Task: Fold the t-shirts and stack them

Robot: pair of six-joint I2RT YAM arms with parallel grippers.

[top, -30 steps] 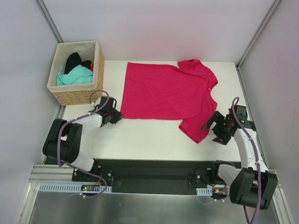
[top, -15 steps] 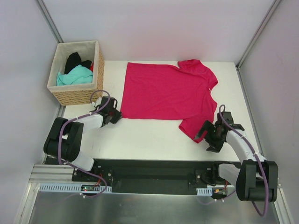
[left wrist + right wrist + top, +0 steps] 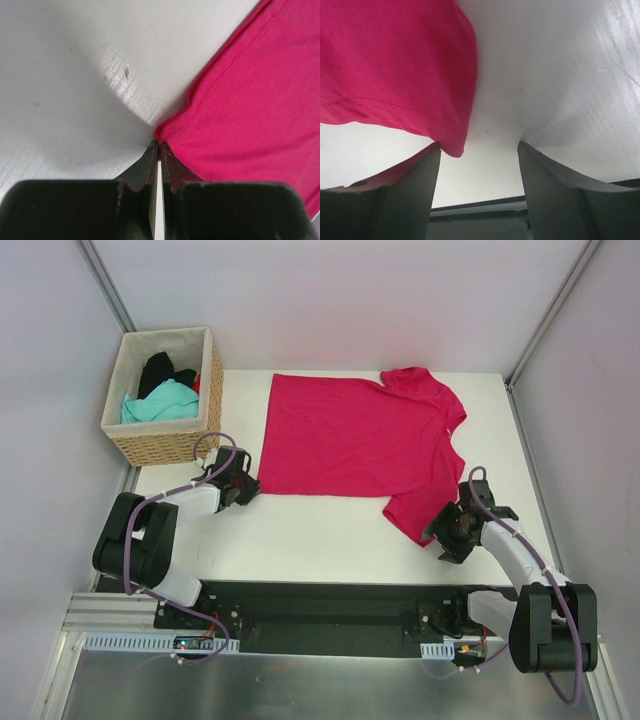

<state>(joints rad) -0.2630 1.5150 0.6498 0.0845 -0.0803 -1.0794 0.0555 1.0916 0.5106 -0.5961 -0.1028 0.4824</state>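
Observation:
A crimson-pink t-shirt point(image 3: 355, 440) lies flat on the white table, collar end to the right. My left gripper point(image 3: 250, 488) is shut on its near-left hem corner point(image 3: 167, 131). My right gripper point(image 3: 447, 533) is open at the tip of the near sleeve point(image 3: 420, 515); in the right wrist view that sleeve corner point(image 3: 451, 145) lies between the two spread fingers point(image 3: 412, 192), close to the left one. A teal t-shirt point(image 3: 158, 403) and a black t-shirt point(image 3: 160, 370) lie crumpled in the basket.
A woven wicker basket point(image 3: 165, 445) with pale lining stands at the back left of the table point(image 3: 310, 530). Grey walls close in the sides and back. The black arm-mount rail point(image 3: 330, 605) runs along the near edge.
My right gripper has moved left and nearer, from beside the sleeve to its tip, and stays open. The left gripper and the shirt have not moved.

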